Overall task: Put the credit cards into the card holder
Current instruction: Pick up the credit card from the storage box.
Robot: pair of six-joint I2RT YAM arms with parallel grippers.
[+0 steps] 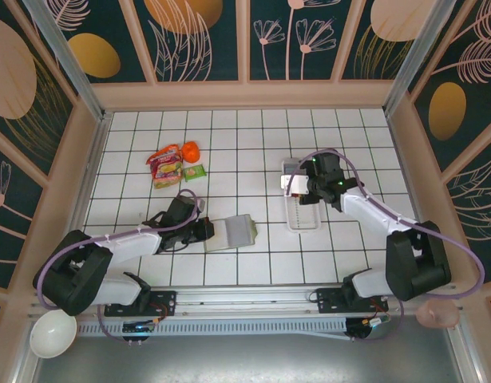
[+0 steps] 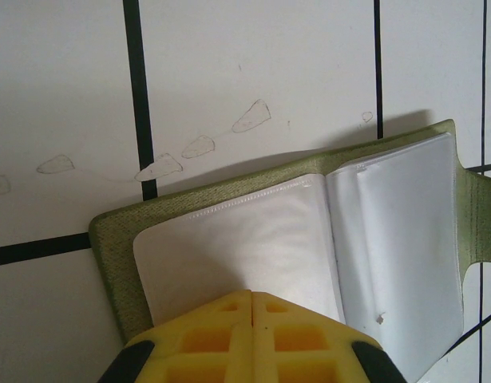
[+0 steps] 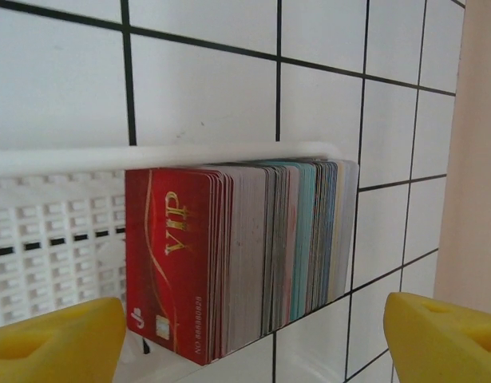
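Top external shows me the holder (image 1: 233, 233) lying open just below the middle of the frame, with the left gripper (image 1: 203, 230) at its left edge. Bare tiles lie above it, below it and to its right. The tray (image 1: 306, 215) sits right of centre, and a strip of bare tiles separates it from the holder. The right gripper (image 1: 297, 183) hangs over the tray's upper end. The packets (image 1: 169, 165) lie in the upper left, just above the left gripper and well apart from the right arm. On the left wrist view my left gripper (image 2: 251, 297) is clenched, its yellow fingertips meeting at the bottom edge of the frame over the holder's (image 2: 229, 239) clear sleeves. I cannot tell whether it pinches anything or only presses down. The holder's olive border runs along the top and left of the sleeves, with white tile beyond it. On the right wrist view my right gripper (image 3: 249, 319) is spread wide, one yellow finger (image 3: 53, 339) in the lower left corner and the other in the lower right. The cards (image 3: 177, 271) stand on edge between the fingers, touching neither. They form a thick stack against the tray's (image 3: 53, 231) end wall, with a red card at the front. There is more room on the stack's right side, where tiles show.
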